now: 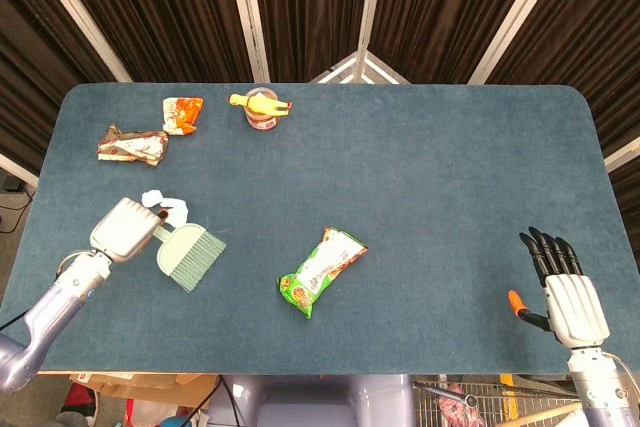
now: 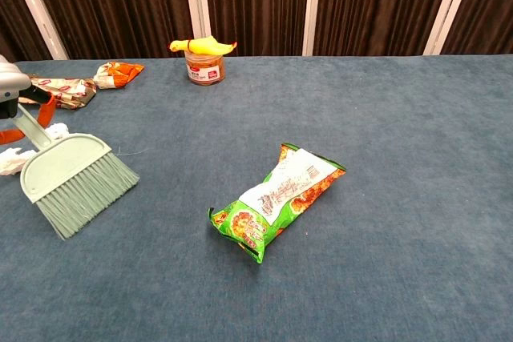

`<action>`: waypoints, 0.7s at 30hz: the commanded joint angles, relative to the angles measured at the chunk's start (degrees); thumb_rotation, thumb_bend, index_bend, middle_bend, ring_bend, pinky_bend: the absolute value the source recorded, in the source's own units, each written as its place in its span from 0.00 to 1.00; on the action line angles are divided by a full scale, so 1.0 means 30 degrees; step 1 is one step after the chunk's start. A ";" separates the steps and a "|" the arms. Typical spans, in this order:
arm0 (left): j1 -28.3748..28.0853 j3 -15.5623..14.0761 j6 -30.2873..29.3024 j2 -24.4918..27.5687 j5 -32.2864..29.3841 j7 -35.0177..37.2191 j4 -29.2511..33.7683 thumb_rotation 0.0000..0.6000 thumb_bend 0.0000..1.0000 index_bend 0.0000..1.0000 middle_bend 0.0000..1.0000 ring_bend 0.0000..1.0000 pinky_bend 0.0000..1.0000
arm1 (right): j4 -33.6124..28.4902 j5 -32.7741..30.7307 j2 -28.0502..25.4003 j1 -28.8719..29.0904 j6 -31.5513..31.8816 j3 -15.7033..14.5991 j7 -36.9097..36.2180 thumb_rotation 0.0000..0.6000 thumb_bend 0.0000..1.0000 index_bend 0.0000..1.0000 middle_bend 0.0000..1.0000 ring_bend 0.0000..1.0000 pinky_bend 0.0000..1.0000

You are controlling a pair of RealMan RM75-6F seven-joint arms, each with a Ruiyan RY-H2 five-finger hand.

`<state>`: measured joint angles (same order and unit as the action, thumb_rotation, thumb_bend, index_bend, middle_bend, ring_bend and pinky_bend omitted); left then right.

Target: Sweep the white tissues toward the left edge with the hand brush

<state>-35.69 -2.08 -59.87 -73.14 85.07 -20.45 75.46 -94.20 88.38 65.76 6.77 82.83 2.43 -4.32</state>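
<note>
Nearest you, at the front right of the table (image 1: 420, 177), your right hand (image 1: 560, 287) hovers with its dark fingers (image 1: 545, 252) straight and spread, pointing toward the far edge — it holds nothing.

At the front left, your left hand (image 1: 124, 229) is clamped on the handle of the hand brush (image 1: 188, 255). The head view shows the pale green brush head angled out to the right of the hand; the chest view shows its bristles (image 2: 86, 194) splayed toward the blue cloth, low over it, but you cannot tell whether they touch. In the chest view only the edge of the left hand shows at the frame's left border.

White tissues (image 1: 168, 204) lie just behind the brush and the hand — a couple of crumpled pieces peek out beside the hand in the head view, and in the chest view one piece sits behind the brush handle and another at the left border, both partly hidden. They sit close to the table's left side.

Toward the middle front lies a green and orange snack bag (image 1: 321, 271), set diagonally, well apart from the brush.

Further back on the left: a brown crumpled wrapper (image 1: 132, 144), then a small orange and white packet (image 1: 182, 113) just beside it. Farthest, near the back edge, a small jar (image 1: 262, 119) with a yellow toy duck (image 1: 258, 102) lying on top.
</note>
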 commanded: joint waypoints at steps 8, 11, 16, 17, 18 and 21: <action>0.0408 0.0583 0.0585 -0.0473 -0.1368 0.0408 -0.3826 1.00 0.76 0.80 1.00 1.00 0.99 | 0.0024 -0.0109 0.0009 -0.0020 -0.0005 0.0043 -0.0071 1.00 0.34 0.00 0.00 0.00 0.00; 0.0604 0.0752 0.0486 -0.0019 -0.1651 0.0648 -0.4405 1.00 0.76 0.80 1.00 1.00 0.99 | -0.0008 -0.0095 0.0012 -0.0024 0.0002 0.0035 -0.0027 1.00 0.34 0.00 0.00 0.00 0.00; 0.0924 0.1230 0.0212 0.0963 -0.2247 0.1051 -0.5365 1.00 0.76 0.80 1.00 1.00 0.99 | -0.0034 0.0019 0.0053 -0.0022 0.0077 0.0030 0.0065 1.00 0.34 0.00 0.00 0.00 0.00; 0.0967 0.1325 0.0132 0.1084 -0.2321 0.1168 -0.5437 1.00 0.76 0.80 1.00 1.00 0.99 | -0.0032 0.0030 0.0064 -0.0025 0.0092 0.0031 0.0086 1.00 0.34 0.00 0.00 0.00 0.00; 0.1017 0.1468 0.0014 0.1198 -0.2441 0.1320 -0.5499 1.00 0.76 0.80 1.00 1.00 0.99 | -0.0042 0.0033 0.0070 -0.0023 0.0096 0.0035 0.0095 1.00 0.34 0.00 0.00 0.00 0.00; 0.1174 0.2042 -0.0383 0.1510 -0.2965 0.1844 -0.5531 1.00 0.76 0.80 1.00 1.00 0.99 | -0.0030 0.0039 0.0081 -0.0021 0.0099 0.0034 0.0158 1.00 0.34 0.00 0.00 0.00 0.00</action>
<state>-32.48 3.32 -60.41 -69.10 76.87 -15.61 58.99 -94.30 88.50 66.00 6.70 83.13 2.53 -3.85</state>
